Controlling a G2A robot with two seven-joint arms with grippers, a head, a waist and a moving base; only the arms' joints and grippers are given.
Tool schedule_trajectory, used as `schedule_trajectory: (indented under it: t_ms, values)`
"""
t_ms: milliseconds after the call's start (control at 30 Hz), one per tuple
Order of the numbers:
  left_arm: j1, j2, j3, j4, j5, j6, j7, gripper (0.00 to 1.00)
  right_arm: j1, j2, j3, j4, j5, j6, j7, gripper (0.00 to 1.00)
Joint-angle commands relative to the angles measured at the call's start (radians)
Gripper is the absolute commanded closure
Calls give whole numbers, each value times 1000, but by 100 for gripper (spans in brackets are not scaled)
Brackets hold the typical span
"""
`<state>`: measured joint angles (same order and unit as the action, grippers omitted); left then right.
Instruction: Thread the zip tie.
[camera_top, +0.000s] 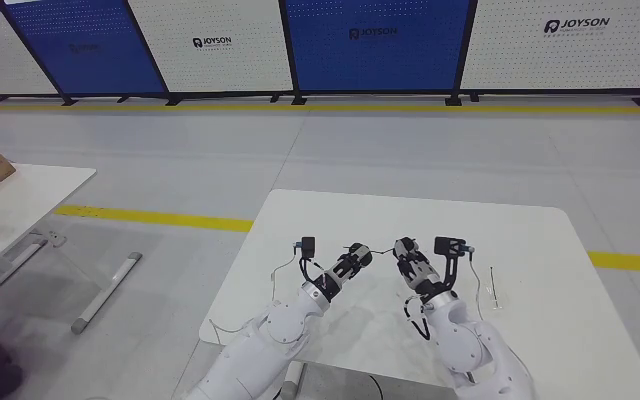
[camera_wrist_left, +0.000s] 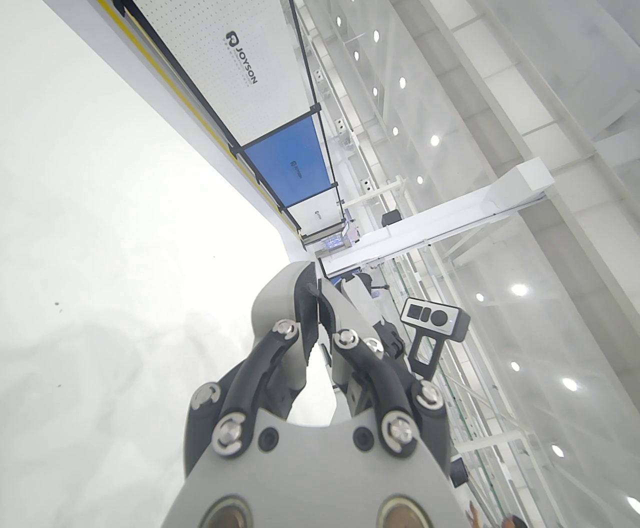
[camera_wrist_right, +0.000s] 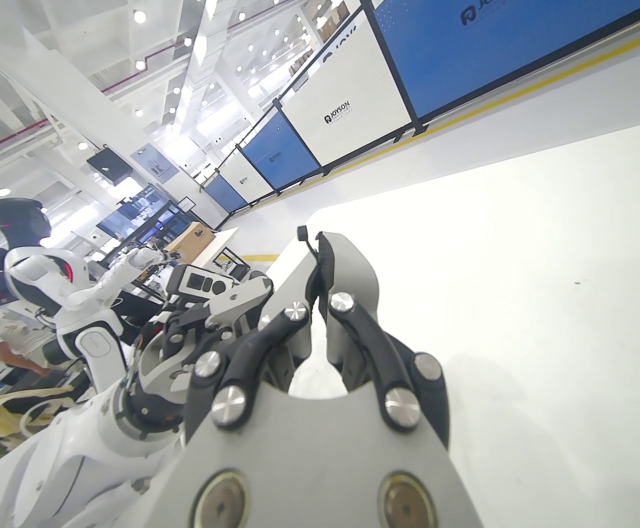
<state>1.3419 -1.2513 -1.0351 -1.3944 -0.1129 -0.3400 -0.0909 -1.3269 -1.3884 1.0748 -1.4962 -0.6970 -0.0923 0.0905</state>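
Observation:
A thin black zip tie (camera_top: 383, 250) spans the short gap between my two grippers above the white table (camera_top: 520, 240). My left gripper (camera_top: 362, 254) is shut, and a small black bit of the zip tie (camera_wrist_left: 317, 289) sticks out between its pads. My right gripper (camera_top: 403, 247) is shut on the strap, with the zip tie's square head (camera_wrist_right: 302, 233) poking out past its fingertips. The left gripper (camera_wrist_left: 315, 280) and the right gripper (camera_wrist_right: 320, 250) face each other almost tip to tip. How much of the strap lies inside each grip is hidden.
A thin dark strip (camera_top: 494, 283) lies on the table to the right of my right arm. A second white table (camera_top: 40, 195) stands off to the left across the floor. Blue and white panels (camera_top: 380, 40) line the back.

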Motion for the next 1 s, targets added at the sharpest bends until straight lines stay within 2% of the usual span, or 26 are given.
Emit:
schedule_trajectory:
  t_ms: [0,267,967]
  values:
    - [0,0,0,0,0,0,0,100,1,0,-1,1,-1,-1,0,100]
    - [0,0,0,0,0,0,0,100,-17,1,14,-12,2,-12,-28,100]
    - [0,0,0,0,0,0,0,100,-22,-2,7,-23,-33,6,-27,100]
